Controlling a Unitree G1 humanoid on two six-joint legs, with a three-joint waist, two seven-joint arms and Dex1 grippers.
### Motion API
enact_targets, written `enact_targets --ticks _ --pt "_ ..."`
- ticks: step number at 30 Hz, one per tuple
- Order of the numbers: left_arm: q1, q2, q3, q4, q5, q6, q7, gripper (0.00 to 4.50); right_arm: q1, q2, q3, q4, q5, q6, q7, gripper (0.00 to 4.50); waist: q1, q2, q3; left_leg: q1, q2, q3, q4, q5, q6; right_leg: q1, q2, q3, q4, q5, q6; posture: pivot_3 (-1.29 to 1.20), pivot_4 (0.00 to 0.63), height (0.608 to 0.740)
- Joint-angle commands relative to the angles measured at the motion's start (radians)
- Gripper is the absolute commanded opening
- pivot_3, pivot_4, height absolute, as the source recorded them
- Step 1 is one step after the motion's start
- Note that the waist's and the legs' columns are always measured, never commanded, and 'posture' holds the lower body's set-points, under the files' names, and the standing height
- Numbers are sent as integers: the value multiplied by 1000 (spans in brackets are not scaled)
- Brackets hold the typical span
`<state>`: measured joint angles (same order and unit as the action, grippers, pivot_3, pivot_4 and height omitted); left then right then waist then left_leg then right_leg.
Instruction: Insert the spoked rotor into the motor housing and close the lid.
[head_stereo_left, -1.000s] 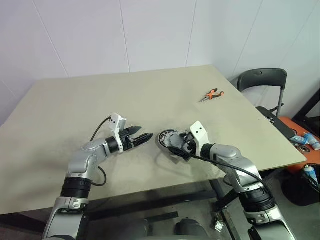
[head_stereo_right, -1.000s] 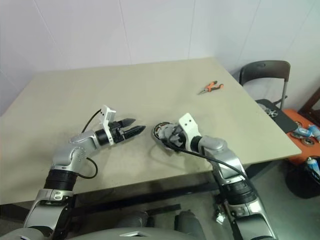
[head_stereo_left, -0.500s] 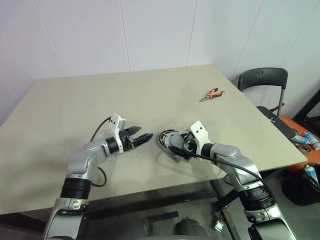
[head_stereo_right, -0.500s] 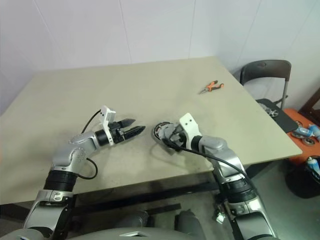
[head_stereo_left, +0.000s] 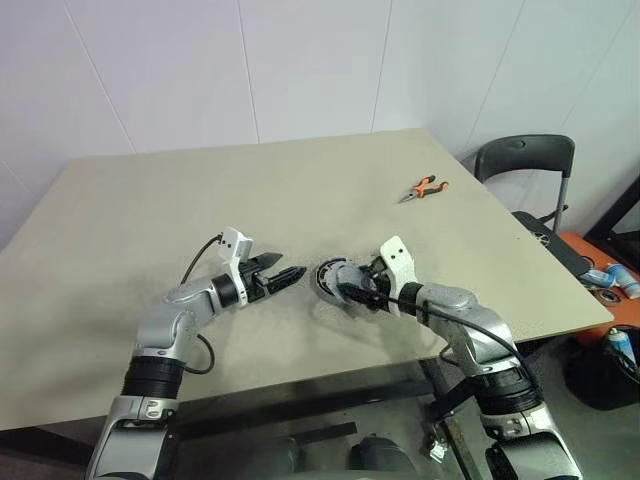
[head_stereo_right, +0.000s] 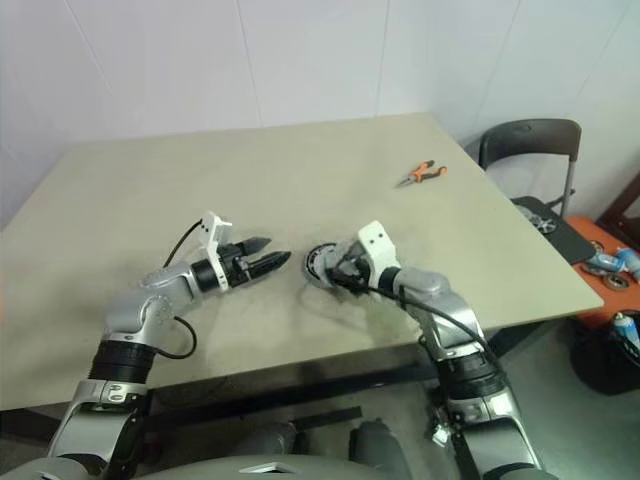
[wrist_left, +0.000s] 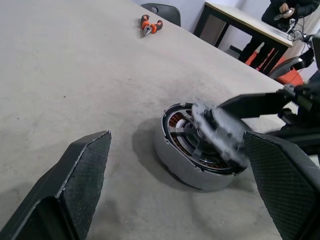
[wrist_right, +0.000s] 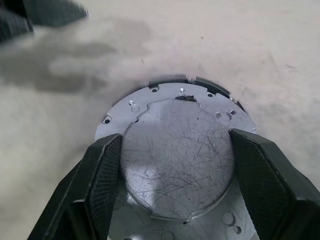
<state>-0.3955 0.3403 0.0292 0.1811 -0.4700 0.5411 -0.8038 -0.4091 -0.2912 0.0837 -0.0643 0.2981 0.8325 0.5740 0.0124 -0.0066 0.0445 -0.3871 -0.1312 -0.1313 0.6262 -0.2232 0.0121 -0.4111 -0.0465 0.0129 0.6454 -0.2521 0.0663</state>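
The motor housing (wrist_left: 182, 162), a short round cylinder with copper windings, sits on the table near its front edge. Tilted over the housing's top is the lid (wrist_right: 177, 160), a scratched grey disc. My right gripper (head_stereo_left: 350, 290) is shut on the lid, one finger on each side of it. Just left of the housing, my left gripper (head_stereo_left: 290, 274) hovers open and holds nothing; its fingers point at the housing (head_stereo_left: 328, 278). The spoked rotor is hidden.
Orange-handled pliers (head_stereo_left: 424, 188) lie at the table's far right. A dark chair (head_stereo_left: 525, 165) stands beyond the right edge of the table (head_stereo_left: 150, 220). A person (wrist_left: 292, 7) is at a desk in the background. Bottles sit on an orange surface and in a black bin at the right.
The right gripper's fingers have closed in on the lid and its wrist has rolled a little over the housing. The left gripper has kept still.
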Motion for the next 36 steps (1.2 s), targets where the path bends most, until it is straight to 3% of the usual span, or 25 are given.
enact_targets --ticks 1,5,17,30,36 --pt "-11 -1 18 -26 -12 -12 -3 4500 -62 24 -61 -63 89 68 2 3012 1 0 0 0 0 0 0 0 0 -1 0 0 0 1 2 0 0 740" --pt "-19 -3 19 -16 -10 -16 -2 4500 -106 59 -128 -64 160 139 -32 3012 1 0 0 -2 0 0 -1 0 0 -3 0 0 0 2 2 0 0 740" --pt "-15 -11 16 -15 -8 -21 -2 4500 -79 54 45 39 6 -2 -80 3012 -1 0 0 -3 0 0 -2 0 0 -4 0 0 0 2 2 0 0 740" --pt "9 -18 17 -36 -8 -20 9 4500 -127 165 -32 250 6 -50 -144 3012 -8 0 0 7 0 0 -3 0 -1 5 0 0 0 0 -1 0 0 740" --pt "5 -14 22 -31 -10 -22 9 4500 -118 163 33 220 -24 -61 -111 3012 -24 0 0 11 0 0 -5 0 -1 7 0 1 0 -1 0 0 0 740"
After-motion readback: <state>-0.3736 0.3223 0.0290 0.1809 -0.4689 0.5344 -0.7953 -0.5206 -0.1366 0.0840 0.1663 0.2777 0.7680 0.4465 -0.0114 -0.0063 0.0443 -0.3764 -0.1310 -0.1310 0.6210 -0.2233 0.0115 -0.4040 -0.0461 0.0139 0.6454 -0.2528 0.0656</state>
